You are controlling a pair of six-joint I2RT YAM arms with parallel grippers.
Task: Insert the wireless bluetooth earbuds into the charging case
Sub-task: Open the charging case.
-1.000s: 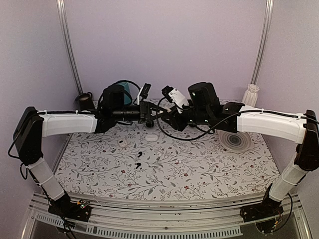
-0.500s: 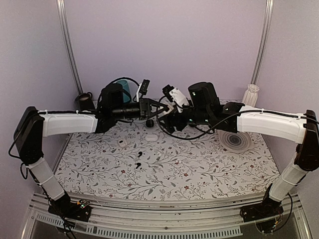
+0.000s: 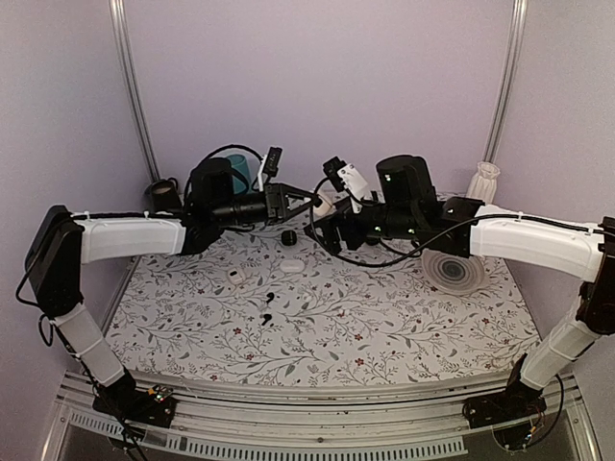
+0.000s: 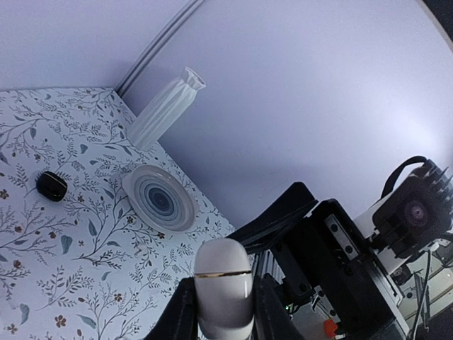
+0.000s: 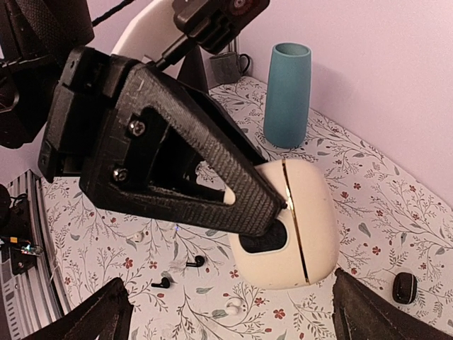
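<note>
White charging case [image 5: 301, 227] held aloft, lid closed.
Left hand [image 4: 225, 308] clamps it; right hand [image 5: 237, 315] gapes wide just beside it.

I count one charging case [image 3: 325, 205], one plate [image 3: 452, 272], two vases [image 3: 483, 182], one mug [image 3: 163, 195]; left of the plate, two black cases [image 3: 287, 236], two black earbuds [image 3: 270, 296], two small white pieces [image 3: 291, 266].
</note>
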